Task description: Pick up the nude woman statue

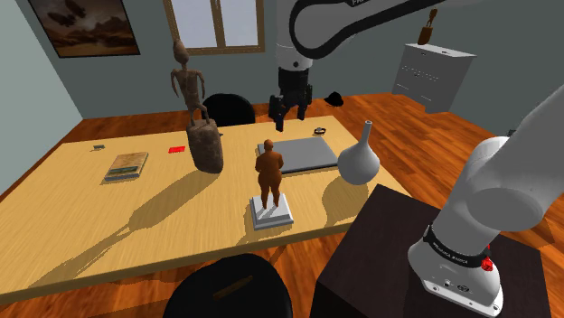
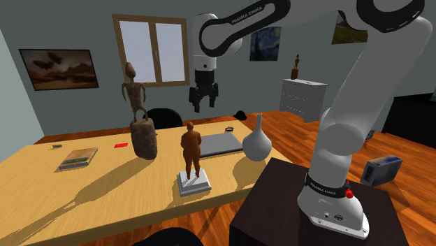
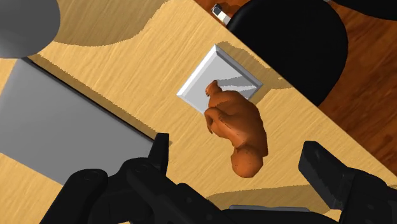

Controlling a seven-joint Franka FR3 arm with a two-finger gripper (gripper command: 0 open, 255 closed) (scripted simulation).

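Hovering claw (image 1: 290, 116): mine, fingers spread, holding nothing, high over the grey slab (image 1: 303, 154)
Statue (image 1: 268, 172): brown, upright on a white base (image 1: 271, 218), near the grey slab, on the table (image 1: 81, 191)

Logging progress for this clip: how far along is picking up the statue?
Done: nothing yet; the brown statue stands upright on its pale base on the table. In hand: the gripper hangs open above the table, and the wrist view looks down on the statue between the fingers, untouched. Left: descend, close on it, lift.
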